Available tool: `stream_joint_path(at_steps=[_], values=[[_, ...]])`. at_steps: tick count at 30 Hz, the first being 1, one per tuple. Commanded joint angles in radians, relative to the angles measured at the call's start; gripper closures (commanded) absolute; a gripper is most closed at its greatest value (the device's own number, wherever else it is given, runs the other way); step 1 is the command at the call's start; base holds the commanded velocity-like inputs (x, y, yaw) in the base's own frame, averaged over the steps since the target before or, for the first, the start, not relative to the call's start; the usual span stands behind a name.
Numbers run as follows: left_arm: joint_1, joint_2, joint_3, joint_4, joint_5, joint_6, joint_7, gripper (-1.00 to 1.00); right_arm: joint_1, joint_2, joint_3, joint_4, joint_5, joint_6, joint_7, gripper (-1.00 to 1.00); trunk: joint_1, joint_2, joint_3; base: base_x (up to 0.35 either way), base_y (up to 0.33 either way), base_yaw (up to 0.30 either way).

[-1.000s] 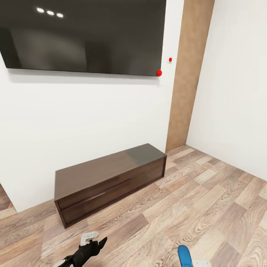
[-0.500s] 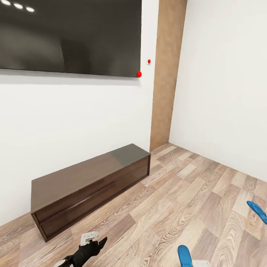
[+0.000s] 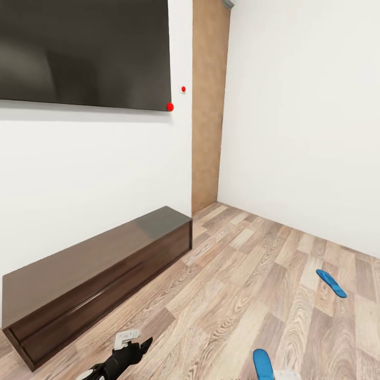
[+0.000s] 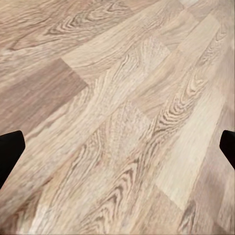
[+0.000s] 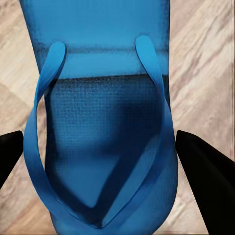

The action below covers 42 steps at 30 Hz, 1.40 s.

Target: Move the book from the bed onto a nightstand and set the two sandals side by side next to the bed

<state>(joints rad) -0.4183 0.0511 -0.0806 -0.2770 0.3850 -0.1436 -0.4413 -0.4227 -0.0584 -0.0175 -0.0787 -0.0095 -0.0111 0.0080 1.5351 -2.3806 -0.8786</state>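
My right gripper (image 5: pixel 100 152) is shut on one bright blue sandal (image 5: pixel 98 49), its black fingers (image 5: pixel 205 171) pressed against the sole's two sides, straps facing the camera. In the head view that sandal (image 3: pixel 262 364) pokes up at the bottom edge. The other blue sandal (image 3: pixel 331 283) lies flat on the wood floor far to the right, near the white wall. My left gripper (image 3: pixel 133 347) hangs low at the bottom left; its fingers (image 4: pixel 10 149) stand wide apart over bare planks, open and holding nothing. The book, the bed and the nightstand are out of view.
A long, low dark-brown cabinet (image 3: pixel 100 264) stands against the white wall at left, under a large black wall screen (image 3: pixel 84 50). A tall wood panel (image 3: pixel 208 105) fills the room corner. Open plank floor (image 3: pixel 248 274) stretches between the cabinet and the right wall.
The camera has turned right, so cabinet, screen and corner slid left in the picture. The sandal on the floor came into view. Both grippers keep their place and state.
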Motion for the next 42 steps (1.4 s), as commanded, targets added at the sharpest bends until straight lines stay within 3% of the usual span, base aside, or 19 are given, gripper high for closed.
stream_joint_path(at_steps=[1, 31, 42], values=[[0.0, 0.001, -0.008, 0.001, 0.008, -0.005, 0.0, -1.0, -0.001, 0.0, -0.002, 0.0, -0.001, -0.001, 0.001, 1.0, 0.0, 0.0, -0.001, 0.0, 0.0, -0.3], [0.0, 0.001, -0.008, 0.001, 0.008, -0.005, 0.0, -1.0, -0.001, 0.0, -0.001, 0.002, -0.002, -0.001, 0.0, 1.0, 0.0, 0.0, 0.011, 0.0, 0.0, -0.296], [0.0, 0.001, -0.008, 0.001, 0.008, -0.005, 0.0, -1.0, -0.001, 0.002, -0.001, 0.002, -0.001, -0.001, 0.001, 1.0, -0.042, 0.077, 0.046, 0.0, 0.0, -0.035]])
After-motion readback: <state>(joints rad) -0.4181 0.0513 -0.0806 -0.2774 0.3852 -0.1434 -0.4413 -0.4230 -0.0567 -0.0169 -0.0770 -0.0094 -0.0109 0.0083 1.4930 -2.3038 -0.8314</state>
